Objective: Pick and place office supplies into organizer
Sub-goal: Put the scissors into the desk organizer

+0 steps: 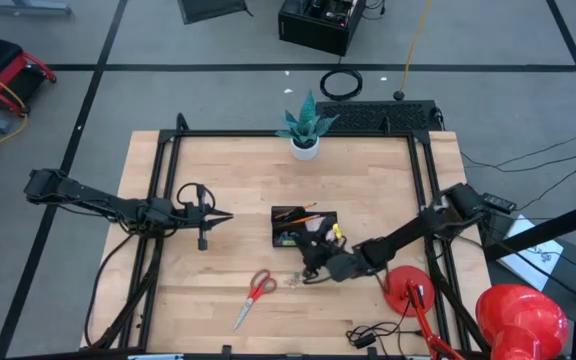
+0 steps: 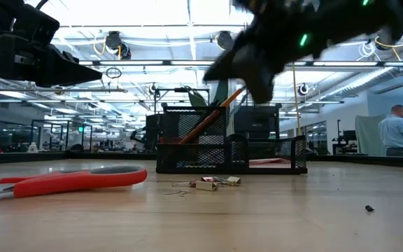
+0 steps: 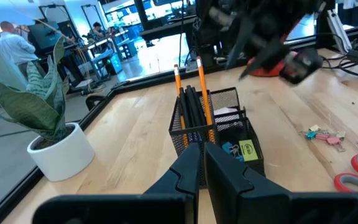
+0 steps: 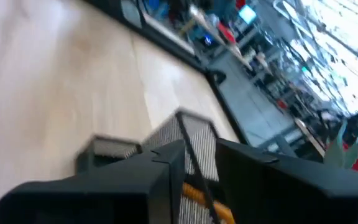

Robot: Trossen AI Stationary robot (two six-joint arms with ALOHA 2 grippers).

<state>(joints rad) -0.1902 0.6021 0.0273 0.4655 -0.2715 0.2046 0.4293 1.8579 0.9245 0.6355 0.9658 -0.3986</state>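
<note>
Nearest the front edge of the pale wooden table (image 1: 218,190), the red-handled scissors (image 1: 256,293) lay flat, and just beyond them sat a cluster of small pale clips (image 1: 293,280), both still outside the organizer. A little farther in stood the small black wire-mesh organizer (image 1: 304,227), upright, with orange pencils (image 3: 188,90) and black pens leaning in its taller compartment, and a yellow piece (image 3: 247,150) with blue clips in the lower one.

The right gripper (image 1: 313,255) hung well above the table between the clips and the organizer's near side. Its fingers (image 4: 160,174) stood a little apart, with nothing visible between them; the blur made it hard to be sure they were empty. By my reading, the step in hand lay between a drop at the organizer and the next pickup, most likely the clips, the closest loose item.

That next move would call for a low, careful descent, since the clips were small and lay flat, with the organizer's wall close beside them. The scissors' handles were close beside the clips, so there was little room toward the left.

Farther across, the left gripper (image 1: 208,217) waited well apart over bare table, its fingers (image 3: 185,174) closed on nothing. At the far edge stood a green-leaved plant in a white pot (image 1: 305,148), clear of the work. A red round lamp (image 1: 521,318) crowded the right front corner.
</note>
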